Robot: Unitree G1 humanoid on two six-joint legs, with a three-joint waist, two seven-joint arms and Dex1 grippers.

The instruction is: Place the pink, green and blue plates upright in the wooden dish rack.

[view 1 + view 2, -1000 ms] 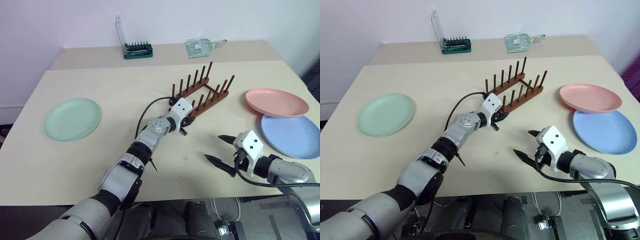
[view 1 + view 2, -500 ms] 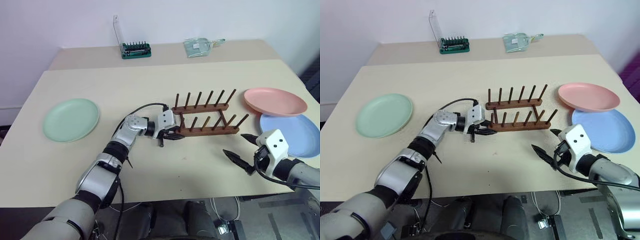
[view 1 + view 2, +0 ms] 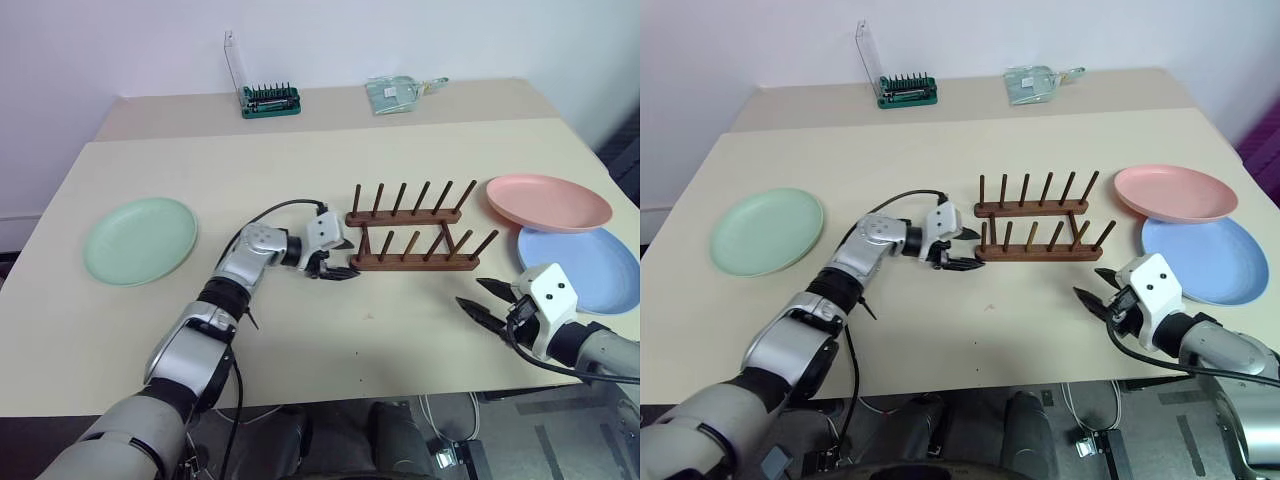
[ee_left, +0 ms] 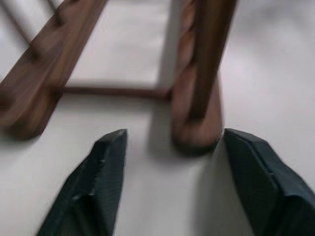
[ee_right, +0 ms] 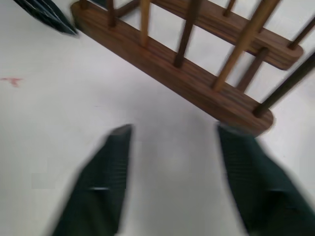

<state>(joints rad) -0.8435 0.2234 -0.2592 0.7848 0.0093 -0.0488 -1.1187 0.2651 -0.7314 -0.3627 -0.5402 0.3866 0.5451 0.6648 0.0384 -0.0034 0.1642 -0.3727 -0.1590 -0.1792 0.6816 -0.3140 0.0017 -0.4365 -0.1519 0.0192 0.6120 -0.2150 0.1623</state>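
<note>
The wooden dish rack is seen standing empty near the middle of the table, its two rails lying crosswise with the pegs upright. The left gripper is found at the rack's left end; its fingers are spread apart, and in the left wrist view the end of one rail lies between the fingers without being clamped. Nothing is grasped by it.

The right gripper is held low over the table in front of the rack's right end, well clear of it; its fingers are parted and nothing is held between them.

The pink plate is seen lying flat to the right of the rack, with the blue plate just in front of it, the pink rim overlapping the blue one. The green plate lies flat well to the left of the rack.

Behind the rack, at the table's far edge, a green bit case and a clear packet are set.
</note>
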